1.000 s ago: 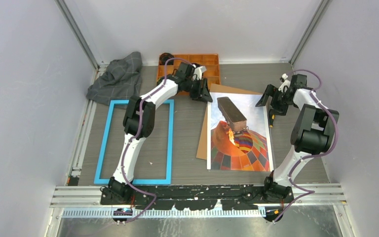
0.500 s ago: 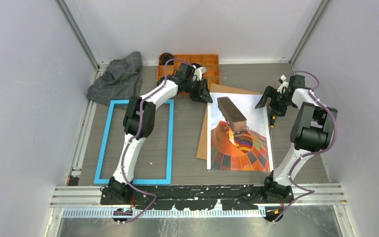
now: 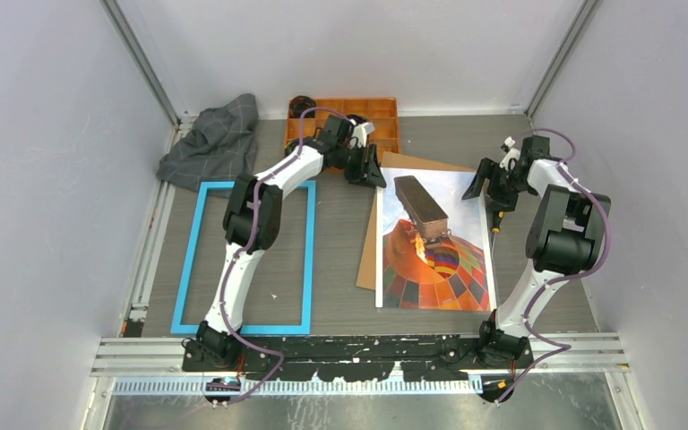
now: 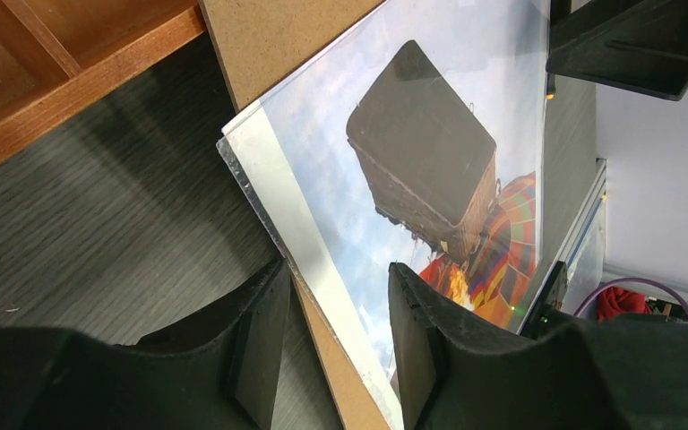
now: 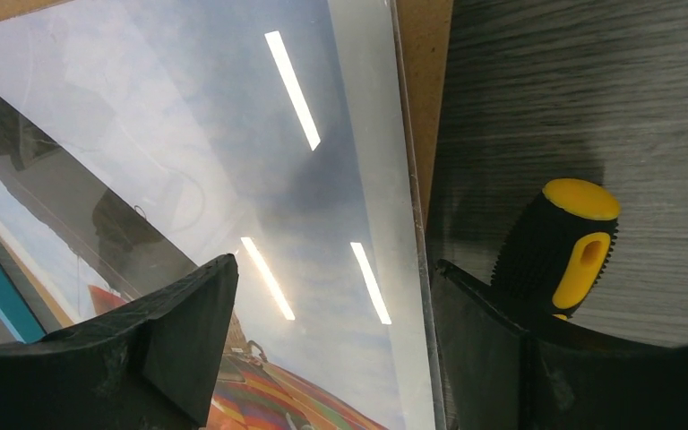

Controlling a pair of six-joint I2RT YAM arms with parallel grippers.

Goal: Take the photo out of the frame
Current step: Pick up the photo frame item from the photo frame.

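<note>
Photo (image 3: 434, 242) is out of the frame (image 3: 244, 257). It lies face up toward the right of the table (image 3: 340, 296) on a brown backing board (image 3: 369, 255). The board pokes out along the photo's left and far edges, skewed to it. A clear sheet seems to lie over the print: its ragged edge shows in the left wrist view, and glare streaks show in the right wrist view.

Frame lies flat near the left edge with bare tabletop showing through it. The left arm crosses over its far edge and hides part of the border.

Left gripper (image 4: 336, 273) is at the photo's far-left corner, fingers apart and straddling the photo and board edge. Can't tell if they touch.

Right gripper (image 5: 333, 267) is at the photo's far-right corner, fingers wide apart over the right edge. Contact is unclear there too.

Screwdriver (image 5: 560, 246) with a black and yellow handle lies just right of the board beside the right finger. Its shaft points toward the near side.

Orange compartment tray (image 3: 381, 121) sits at the far edge, partly hidden by the left arm. Grey cloth (image 3: 210, 143) is bunched in the far-left corner.
</note>
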